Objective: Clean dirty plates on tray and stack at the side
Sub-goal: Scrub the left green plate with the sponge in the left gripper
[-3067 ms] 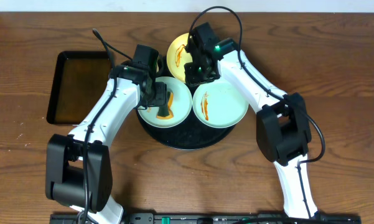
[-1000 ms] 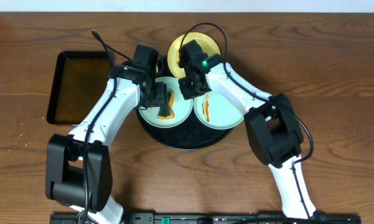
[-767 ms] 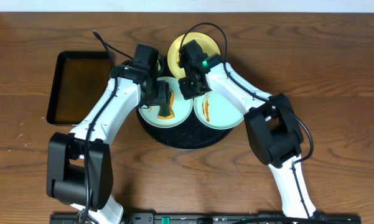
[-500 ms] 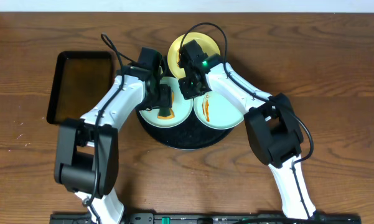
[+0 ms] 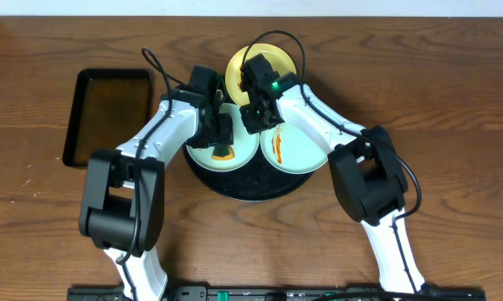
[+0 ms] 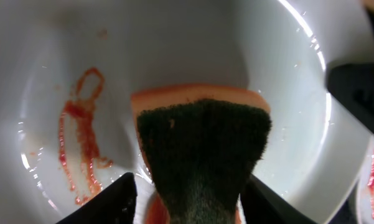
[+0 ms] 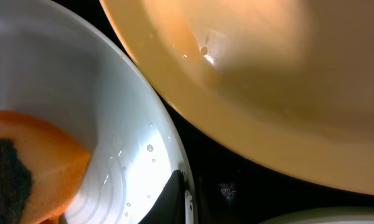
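Observation:
The round black tray (image 5: 249, 191) holds three plates: a pale yellow one (image 5: 264, 65) at the back, a mint-green one (image 5: 202, 152) at the left and another (image 5: 300, 150) at the right with an orange streak. My left gripper (image 5: 221, 132) hangs over the left plate (image 6: 174, 43), closing around an orange sponge with a dark green pad (image 6: 202, 149). Red-orange sauce (image 6: 81, 146) streaks that plate beside the sponge. My right gripper (image 5: 253, 117) is shut on the left plate's far rim (image 7: 174, 155), one finger (image 7: 173, 199) lying inside it. The yellow plate (image 7: 267, 81) sits just beyond.
A rectangular black tray (image 5: 109, 117) with brownish liquid lies on the wooden table to the left. Both arms crowd together over the round tray's back half. Bare black tray floor (image 7: 236, 186) shows between the plates.
My left arm has swung its elbow to the right, and its gripper has shifted slightly right over the left plate, its jaws narrowing on the sponge. The right arm has come down and its gripper has closed.

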Action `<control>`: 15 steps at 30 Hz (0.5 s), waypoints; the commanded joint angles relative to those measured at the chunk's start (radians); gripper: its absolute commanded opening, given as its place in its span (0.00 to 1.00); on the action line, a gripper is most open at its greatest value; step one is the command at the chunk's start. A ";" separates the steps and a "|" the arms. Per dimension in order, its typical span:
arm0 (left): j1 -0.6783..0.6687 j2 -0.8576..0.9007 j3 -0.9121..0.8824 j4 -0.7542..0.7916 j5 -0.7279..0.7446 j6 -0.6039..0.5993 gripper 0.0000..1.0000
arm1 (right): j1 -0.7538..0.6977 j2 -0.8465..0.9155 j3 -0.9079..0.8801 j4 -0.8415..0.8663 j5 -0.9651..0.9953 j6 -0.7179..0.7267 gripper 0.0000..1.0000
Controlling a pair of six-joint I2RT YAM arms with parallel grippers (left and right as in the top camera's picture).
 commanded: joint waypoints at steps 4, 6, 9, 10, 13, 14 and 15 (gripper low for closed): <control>0.002 0.019 -0.010 0.000 0.008 -0.007 0.45 | 0.011 0.009 -0.007 -0.005 0.010 -0.002 0.05; 0.002 0.019 -0.010 0.000 0.008 -0.007 0.38 | 0.011 0.009 -0.007 -0.005 0.010 -0.002 0.05; 0.002 0.019 -0.010 0.000 0.008 -0.006 0.31 | 0.011 0.009 -0.007 -0.005 0.010 -0.002 0.05; 0.002 0.019 -0.010 0.000 0.008 -0.007 0.29 | 0.011 0.009 -0.007 -0.005 0.010 -0.002 0.05; 0.002 0.019 -0.010 -0.003 0.042 -0.006 0.24 | 0.011 0.009 -0.007 -0.004 0.010 -0.002 0.04; 0.002 0.019 -0.010 -0.002 0.056 -0.006 0.22 | 0.011 0.009 -0.007 -0.003 0.010 -0.002 0.04; 0.002 0.019 -0.010 0.000 0.055 -0.006 0.21 | 0.011 0.009 -0.007 -0.001 0.010 -0.002 0.04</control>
